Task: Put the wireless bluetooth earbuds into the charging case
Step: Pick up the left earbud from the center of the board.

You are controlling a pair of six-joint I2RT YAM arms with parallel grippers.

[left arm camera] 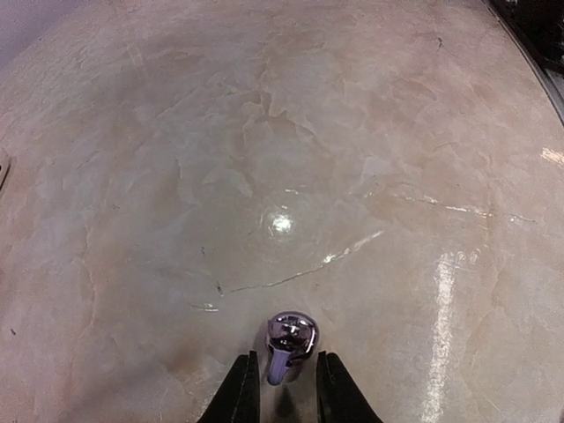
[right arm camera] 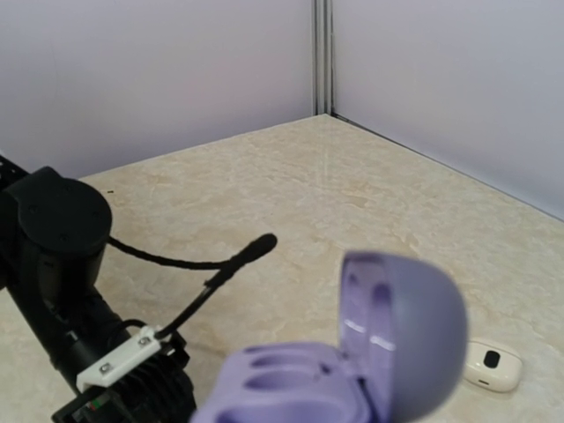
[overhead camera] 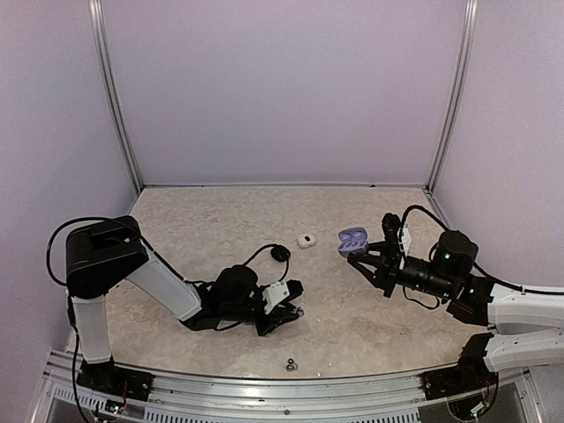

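Left end effector (left arm camera: 285, 370): open, low over the surface (overhead camera: 220, 220), one dark fingertip on either side of an earbud, with a gap showing on both sides.
Earbud (left arm camera: 291, 337): silvery with a violet sheen, lying on the surface just ahead of the left fingertips. The rounded head points away from the wrist and the short stem points back into the gap between the fingers.
Long axis: runs almost along the left end effector's own reach line, tilted only slightly, so the fingers would close across the stem and not along it.
Right end effector (overhead camera: 359, 251): seems clamped on the charging case (overhead camera: 352, 240). Its fingers are hidden below the case in the right wrist view, so this is judged from the top view.
Charging case: lilac, with its lid hinged up and two hollow sockets that both look empty.
Key relation: the case lies to the right of the earbud and farther up the surface, well apart from it. The left arm is much the nearer to the earbud.
Second earbud (overhead camera: 290, 363): a tiny greyish piece near the front edge, probably another one, and untouched.
White case (overhead camera: 307, 241): small and closed, lying just left of the lilac case.
Next move, as judged: pinch the stem, lift, then carry the earbud rightward to an open socket.
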